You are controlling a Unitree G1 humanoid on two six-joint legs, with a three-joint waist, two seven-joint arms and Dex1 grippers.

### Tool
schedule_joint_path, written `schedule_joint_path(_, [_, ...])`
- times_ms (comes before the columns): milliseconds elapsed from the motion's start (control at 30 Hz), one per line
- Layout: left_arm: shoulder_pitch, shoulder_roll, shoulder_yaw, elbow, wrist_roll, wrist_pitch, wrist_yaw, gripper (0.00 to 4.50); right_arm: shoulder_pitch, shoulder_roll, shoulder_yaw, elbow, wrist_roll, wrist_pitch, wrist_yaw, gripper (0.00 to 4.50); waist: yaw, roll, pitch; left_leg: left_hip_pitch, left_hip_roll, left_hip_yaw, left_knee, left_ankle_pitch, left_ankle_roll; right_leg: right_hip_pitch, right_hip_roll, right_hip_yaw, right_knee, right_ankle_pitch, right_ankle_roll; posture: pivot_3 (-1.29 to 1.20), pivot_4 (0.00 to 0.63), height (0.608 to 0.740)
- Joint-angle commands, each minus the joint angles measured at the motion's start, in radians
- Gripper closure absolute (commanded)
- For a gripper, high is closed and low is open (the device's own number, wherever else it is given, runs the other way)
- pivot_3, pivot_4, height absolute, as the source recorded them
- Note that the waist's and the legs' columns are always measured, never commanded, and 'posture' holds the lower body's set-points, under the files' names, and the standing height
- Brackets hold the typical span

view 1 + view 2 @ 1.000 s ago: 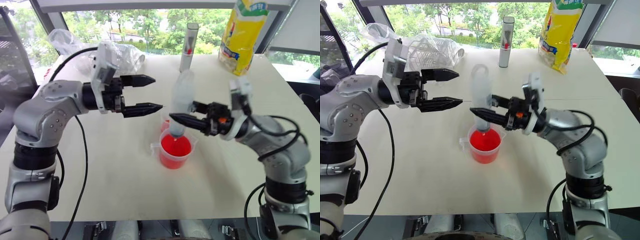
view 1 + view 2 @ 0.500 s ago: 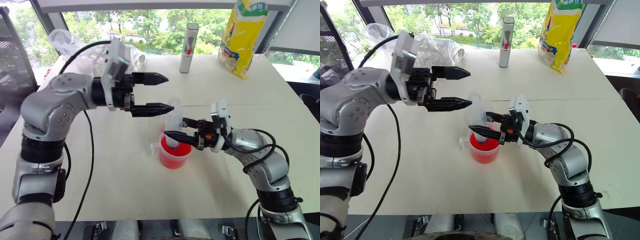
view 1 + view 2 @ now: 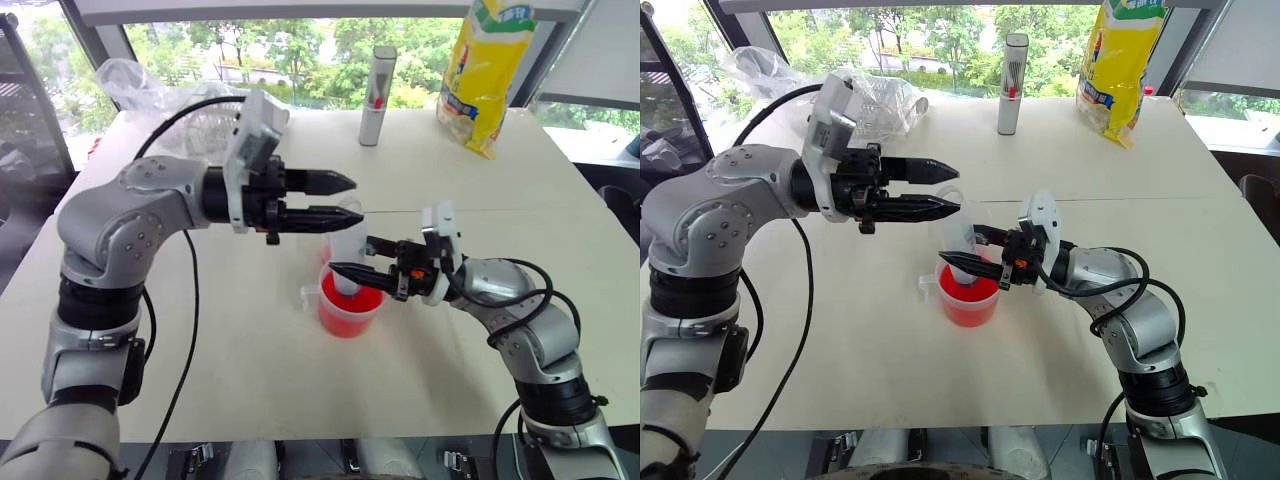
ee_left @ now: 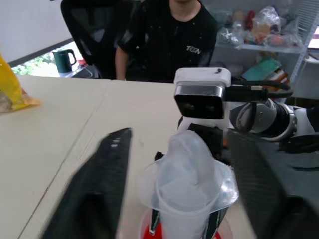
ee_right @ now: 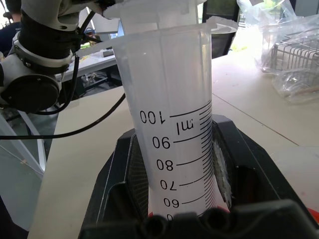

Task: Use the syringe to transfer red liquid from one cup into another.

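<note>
Pale table (image 3: pixel 250 360), syringe (image 3: pixel 346 245) tip hidden — smaller cup (image 3: pixel 327 250) obscured

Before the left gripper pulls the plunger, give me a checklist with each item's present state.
1. Right gripper shut on the syringe barrel: ok.
2. Syringe upright, lower end inside the larger handled cup: ok.
3. Red liquid present in that cup: ok.
4. Tip actually under the liquid surface: cannot tell.
5. Left gripper at the syringe's top, a finger on either side: ok.
6. Left gripper gripping the plunger: not yet.
</note>
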Motion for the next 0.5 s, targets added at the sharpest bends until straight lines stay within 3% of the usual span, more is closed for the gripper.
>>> schedule_joint_path(33, [0.012,-0.009,-0.002,-0.041,-0.032,0.028,0.018,3.48,-0.012,-0.004,-0.006,-0.009,0.003,-0.027,0.004,3.12,0.000,0.000,0.000,0.000,0.000,0.000,0.000,0.000,0.000,0.000,0.000,0.000,0.000,0.000,0.000,0.00,0.150,0.740])
schedule_joint_path(100, [0.019,-0.010,0.000,-0.051,-0.047,0.044,0.021,4.47,-0.014,-0.004,-0.007,-0.009,0.003,-0.025,0.003,3.12,-0.001,0.000,0.000,0.000,0.000,0.000,0.000,0.000,0.000,0.000,0.000,0.000,0.000,0.000,0.000,0.00,0.150,0.740])
schedule_joint_path(500, [-0.008,-0.011,0.014,-0.022,-0.019,0.025,0.029,4.47,-0.011,-0.014,-0.007,-0.009,0.016,-0.012,0.013,3.12,0.000,0.000,0.000,0.000,0.000,0.000,0.000,0.000,0.000,0.000,0.000,0.000,0.000,0.000,0.000,0.00,0.150,0.740])
